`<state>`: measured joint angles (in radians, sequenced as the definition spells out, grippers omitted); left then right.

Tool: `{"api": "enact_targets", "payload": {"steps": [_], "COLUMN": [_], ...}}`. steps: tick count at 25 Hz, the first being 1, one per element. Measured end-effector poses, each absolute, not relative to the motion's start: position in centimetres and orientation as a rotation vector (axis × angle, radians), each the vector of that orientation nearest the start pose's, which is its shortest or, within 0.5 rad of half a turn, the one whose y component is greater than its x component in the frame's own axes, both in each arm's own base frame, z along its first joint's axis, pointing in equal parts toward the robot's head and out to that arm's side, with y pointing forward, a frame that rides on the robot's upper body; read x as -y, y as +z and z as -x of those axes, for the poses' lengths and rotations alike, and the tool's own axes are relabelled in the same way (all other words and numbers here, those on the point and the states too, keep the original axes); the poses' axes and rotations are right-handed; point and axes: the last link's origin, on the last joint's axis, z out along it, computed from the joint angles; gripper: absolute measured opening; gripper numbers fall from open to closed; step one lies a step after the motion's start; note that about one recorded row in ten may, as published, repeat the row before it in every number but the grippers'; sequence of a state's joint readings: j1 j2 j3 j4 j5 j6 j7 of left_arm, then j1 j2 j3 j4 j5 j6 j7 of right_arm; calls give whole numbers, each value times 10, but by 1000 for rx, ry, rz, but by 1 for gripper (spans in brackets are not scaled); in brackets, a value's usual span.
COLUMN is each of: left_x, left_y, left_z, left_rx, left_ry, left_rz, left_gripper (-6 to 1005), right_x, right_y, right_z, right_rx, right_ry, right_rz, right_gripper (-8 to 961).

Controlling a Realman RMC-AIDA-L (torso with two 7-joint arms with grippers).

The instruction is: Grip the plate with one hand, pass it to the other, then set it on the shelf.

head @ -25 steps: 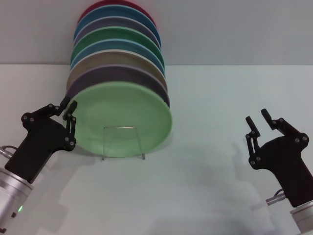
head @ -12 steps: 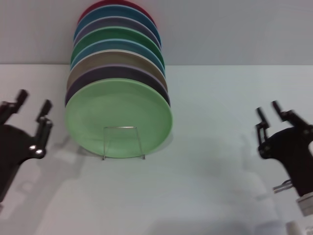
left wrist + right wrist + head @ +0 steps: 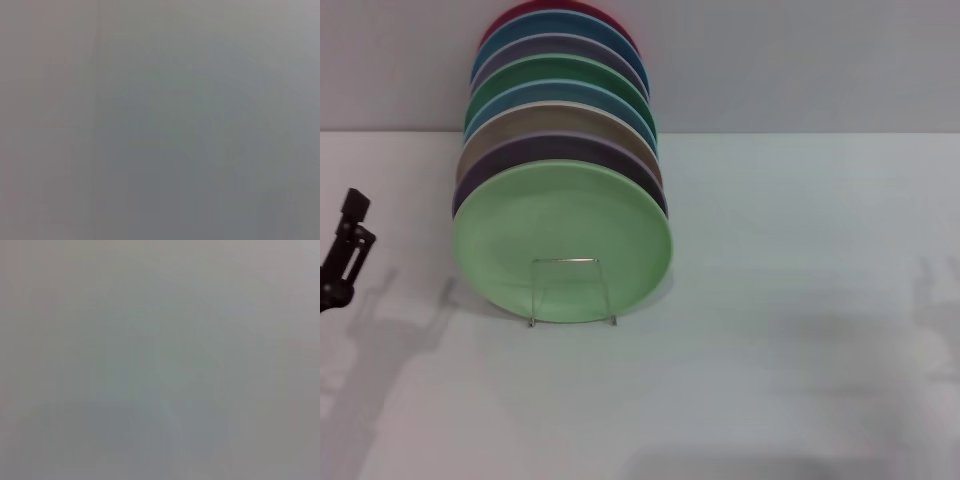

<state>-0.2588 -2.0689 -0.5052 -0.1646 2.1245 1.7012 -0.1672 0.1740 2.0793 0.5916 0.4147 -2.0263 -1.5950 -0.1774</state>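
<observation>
The light pastel-green plate stands upright on edge at the front of a row of plates, leaning in the shelf, a thin silver wire rack whose rectangular front loop crosses the plate's lower face. Only a small black part of my left gripper shows at the far left edge of the head view, well clear of the plate and about level with its middle. My right gripper is out of view. Both wrist views show only a featureless grey surface.
Behind the light green plate stand several more plates in the same row: lavender, tan, blue, dark green and a red one at the back. The white table spreads right and forward, with a grey wall behind.
Both arms have drawn back outward and up. The left gripper has slid to the left edge, and the right gripper has left the head view. The plate stays in the rack.
</observation>
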Motion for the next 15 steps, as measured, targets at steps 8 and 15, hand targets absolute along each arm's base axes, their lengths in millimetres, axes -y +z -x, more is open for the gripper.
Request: {"api": "enact_targets", "payload": {"steps": [8, 15], "left_x": [-249, -256], "left_y": [9, 11], "left_z": [317, 322], "left_rx": [358, 388], "left_ry": [-1045, -1014], "left_rz": [1520, 1477], "left_gripper": [758, 755], "right_x": [-250, -265], "right_y": [20, 25], "right_z": [-322, -325], "right_rx": [-346, -336], "right_ry": [929, 887], "right_rz": [1270, 1270], "right_gripper": [471, 630]}}
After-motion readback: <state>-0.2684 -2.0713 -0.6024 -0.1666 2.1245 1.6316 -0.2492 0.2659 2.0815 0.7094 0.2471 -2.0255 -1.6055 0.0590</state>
